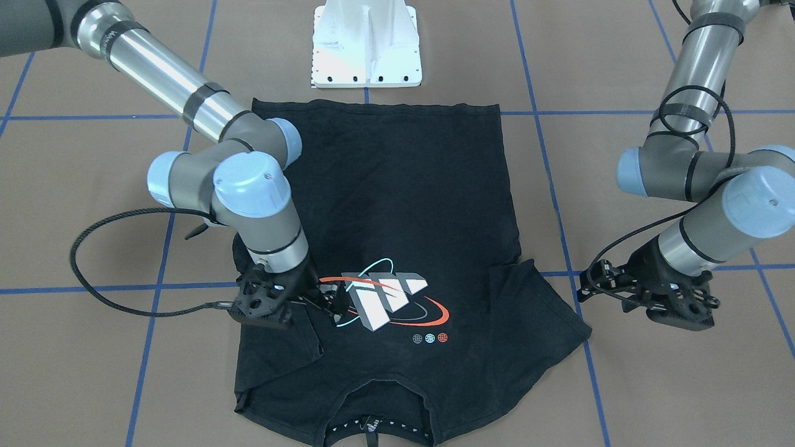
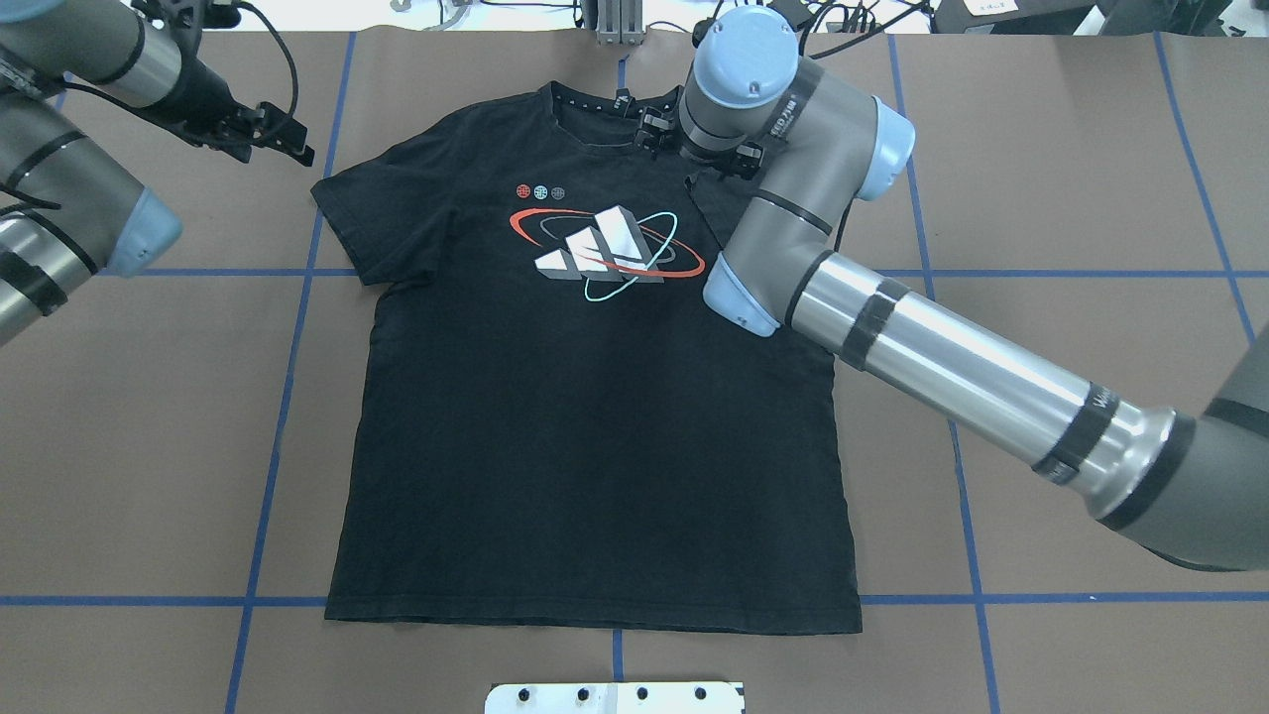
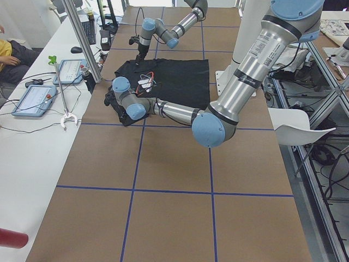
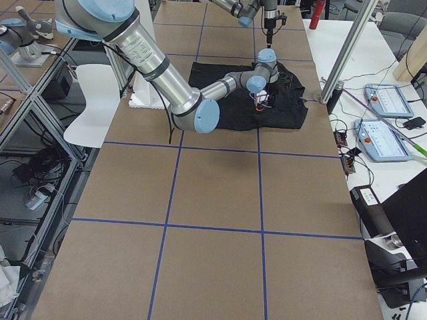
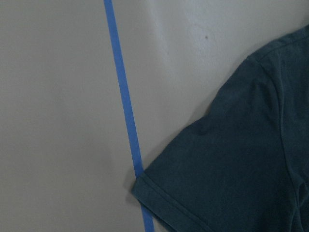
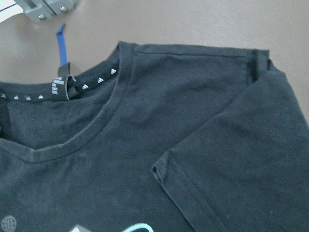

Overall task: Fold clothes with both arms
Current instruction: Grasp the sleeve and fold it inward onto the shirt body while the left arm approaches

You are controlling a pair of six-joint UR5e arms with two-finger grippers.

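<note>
T-shirt flat on brown table, logo up, collar on far side from robot base. Right-side sleeve folded inward onto chest. Right gripper low over that fold, tips at logo's edge; clenched or released, cannot tell, black on black. Left gripper off shirt, over bare table just beside spread left sleeve; jaws parted, empty.

The T-shirt is coloured black, its logo orange, teal and grey-white, the table brown, gridded blue.
</note>
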